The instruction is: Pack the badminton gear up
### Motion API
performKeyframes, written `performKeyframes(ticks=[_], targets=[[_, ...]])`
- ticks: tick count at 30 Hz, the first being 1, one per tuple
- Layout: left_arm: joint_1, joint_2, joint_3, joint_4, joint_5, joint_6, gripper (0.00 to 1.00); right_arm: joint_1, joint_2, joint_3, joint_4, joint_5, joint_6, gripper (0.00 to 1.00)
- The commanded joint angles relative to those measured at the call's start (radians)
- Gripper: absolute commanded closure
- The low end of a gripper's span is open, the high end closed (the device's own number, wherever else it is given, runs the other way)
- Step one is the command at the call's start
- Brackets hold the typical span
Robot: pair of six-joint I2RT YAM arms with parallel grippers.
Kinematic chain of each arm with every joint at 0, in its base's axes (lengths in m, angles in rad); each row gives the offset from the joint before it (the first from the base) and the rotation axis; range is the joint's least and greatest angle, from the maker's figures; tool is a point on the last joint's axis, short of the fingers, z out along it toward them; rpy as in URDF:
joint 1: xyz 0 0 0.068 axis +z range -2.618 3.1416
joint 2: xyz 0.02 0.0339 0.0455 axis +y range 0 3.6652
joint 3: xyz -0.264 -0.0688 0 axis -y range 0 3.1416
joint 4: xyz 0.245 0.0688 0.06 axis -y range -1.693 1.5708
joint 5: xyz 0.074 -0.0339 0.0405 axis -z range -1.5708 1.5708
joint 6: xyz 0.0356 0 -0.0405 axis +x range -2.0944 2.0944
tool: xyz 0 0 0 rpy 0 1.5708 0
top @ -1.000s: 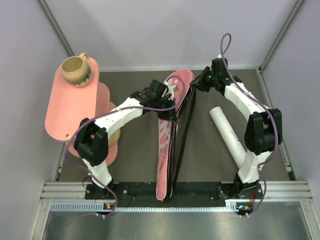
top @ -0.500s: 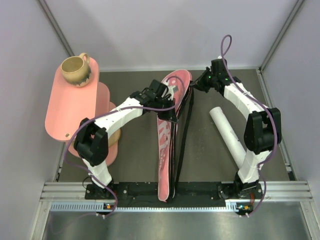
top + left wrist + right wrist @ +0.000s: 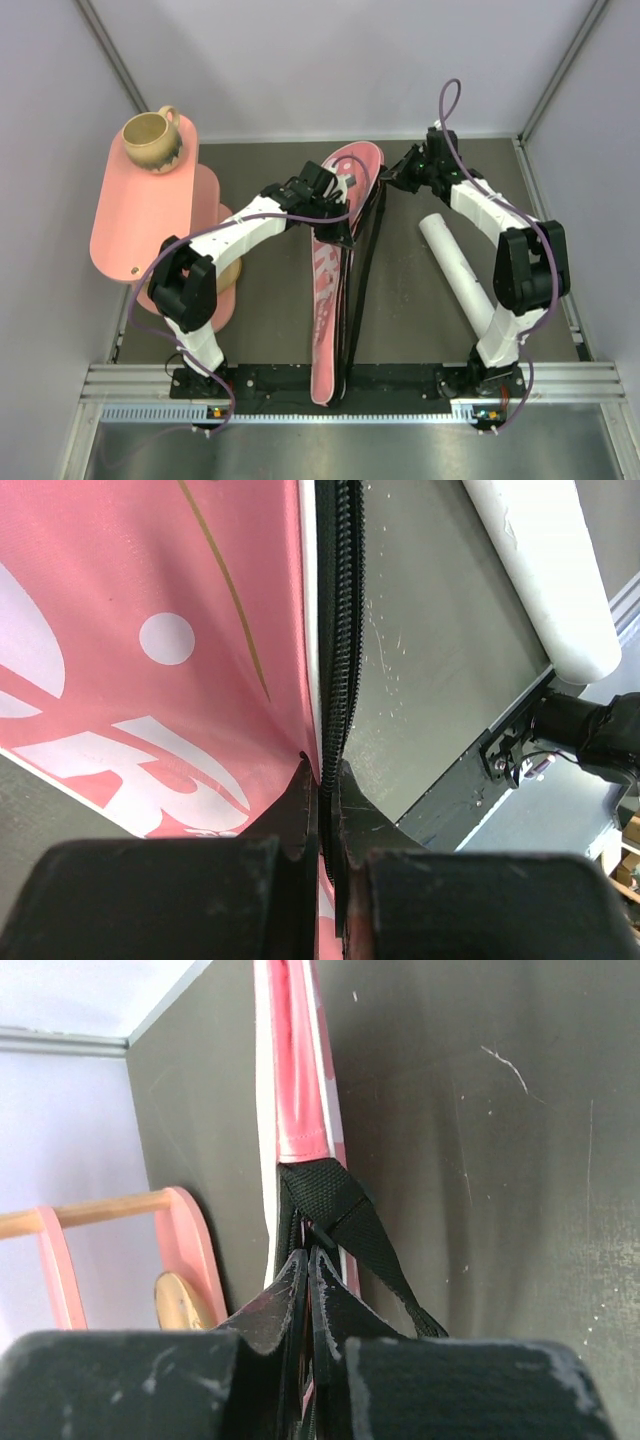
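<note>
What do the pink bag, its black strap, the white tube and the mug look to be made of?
The bag looks like thin synthetic fabric with a slight sheen, printed white lettering and a black coil zipper along its edge. The strap is black woven webbing, its weave visible. The tube is matte white, cardboard or plastic; I cannot tell which. The mug is tan and thick-walled, probably glazed ceramic.

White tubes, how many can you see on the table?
1. The white tube lies flat, to the right of the pink bag. More could be hidden inside the bag.
</note>
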State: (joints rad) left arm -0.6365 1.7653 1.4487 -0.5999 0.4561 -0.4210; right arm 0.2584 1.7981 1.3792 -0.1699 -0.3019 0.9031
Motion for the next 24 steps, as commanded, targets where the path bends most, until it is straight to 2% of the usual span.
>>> performKeyframes(ticks=[1, 5, 10, 24], targets=[[0.001, -0.037, 0.025, 0.097, 0.044, -0.015, 1.00, 0.001, -0.097, -0.038, 0.061, -0.086, -0.162, 1.00], [0.011, -0.030, 0.029, 0.107, 0.049, -0.030, 1.00, 0.005, -0.140, -0.083, 0.063, -0.143, -0.253, 1.00], [0.012, -0.020, 0.042, 0.123, 0.055, -0.044, 1.00, 0.042, -0.221, -0.160, 0.026, -0.125, -0.337, 1.00], [0.029, 0.007, 0.061, 0.126, 0.070, -0.055, 1.00, 0.274, -0.450, -0.374, 0.010, -0.013, -0.412, 1.00]])
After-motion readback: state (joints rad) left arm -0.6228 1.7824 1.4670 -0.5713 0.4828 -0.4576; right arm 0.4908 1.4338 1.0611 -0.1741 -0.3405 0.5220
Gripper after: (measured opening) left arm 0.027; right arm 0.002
